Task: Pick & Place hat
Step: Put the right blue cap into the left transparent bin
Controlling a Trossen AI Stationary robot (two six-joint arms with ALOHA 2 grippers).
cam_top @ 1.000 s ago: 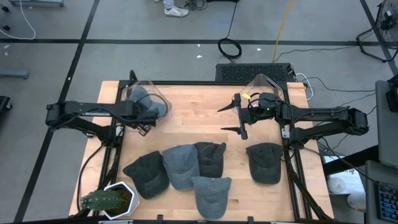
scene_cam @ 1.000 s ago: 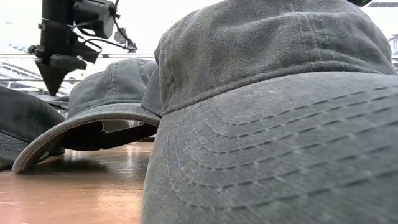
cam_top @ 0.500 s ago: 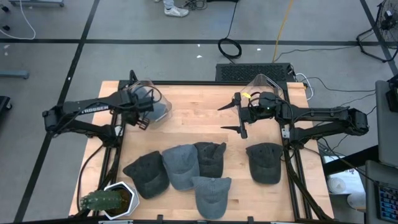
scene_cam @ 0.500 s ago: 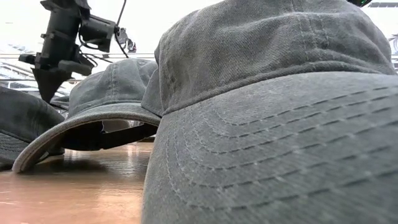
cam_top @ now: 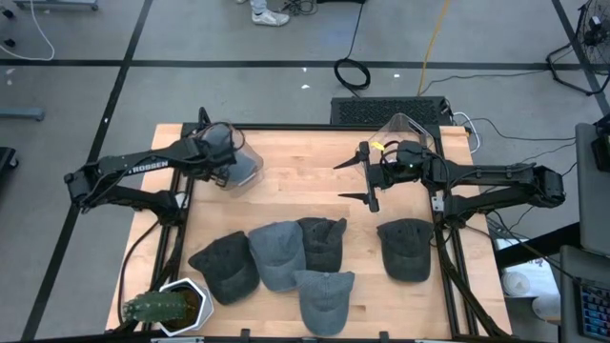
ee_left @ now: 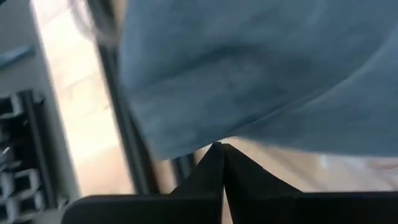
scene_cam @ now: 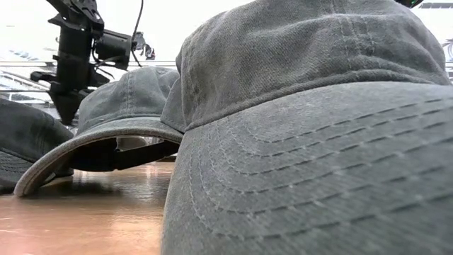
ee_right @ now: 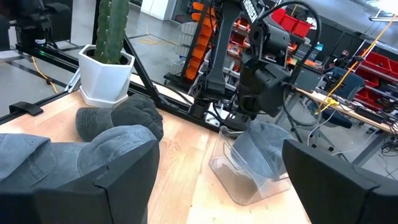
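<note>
Hanging over the far left corner of the wooden table (cam_top: 286, 181), the left gripper (cam_top: 217, 167) has its two fingers (ee_left: 214, 168) pressed tight together with nothing between them. Right next to it sits a grey-blue hat (cam_top: 238, 164) inside a clear plastic bin (cam_top: 250, 171). In the left wrist view the hat (ee_left: 261, 74) fills most of the picture, just past the closed tips. You cannot tell if the tips touch the cloth.

The right gripper (cam_top: 367, 176) waits above the middle of the table with its fingers spread wide and empty. A second clear bin (cam_top: 405, 129) stands behind it at the far edge.

Nearer the front lie more hats. Four of them (cam_top: 281, 257) sit bunched together, touching each other. One more hat (cam_top: 405, 250) lies alone on the right side. A small cactus in a white pot (cam_top: 172, 307) stands at the front left corner.
</note>
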